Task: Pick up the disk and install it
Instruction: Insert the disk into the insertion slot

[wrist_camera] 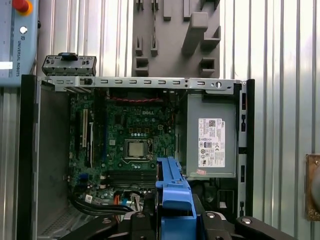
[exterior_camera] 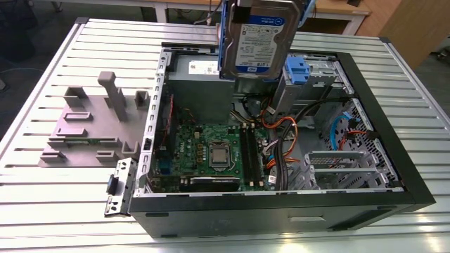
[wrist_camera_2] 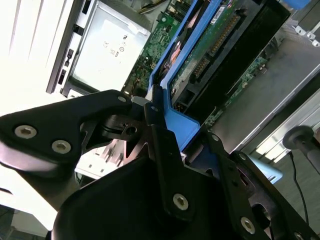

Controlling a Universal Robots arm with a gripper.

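Note:
The disk (exterior_camera: 258, 39), silver with a white-and-blue label and blue side rails, hangs upright above the back of the open computer case (exterior_camera: 414, 179), over the power supply and the drive cage. My gripper (wrist_camera_2: 170, 120) is shut on the disk, with its black fingers (wrist_camera_2: 165, 145) clamped against the blue rail (wrist_camera_2: 175, 117). In the first wrist view the blue rail (wrist_camera: 175, 192) sticks out from between the gripper (wrist_camera: 175, 217), and the case interior lies below. The disk's green circuit board (wrist_camera_2: 210, 45) faces the second wrist camera.
Inside the case lie the green motherboard (exterior_camera: 211, 150), the grey power-supply box (wrist_camera: 210, 142), orange and black cables (exterior_camera: 288, 132) and a drive cage with a tall blue latch (exterior_camera: 296, 71). A grey fixture plate (exterior_camera: 84, 126) with upright posts stands on the slatted table at the exterior view's left.

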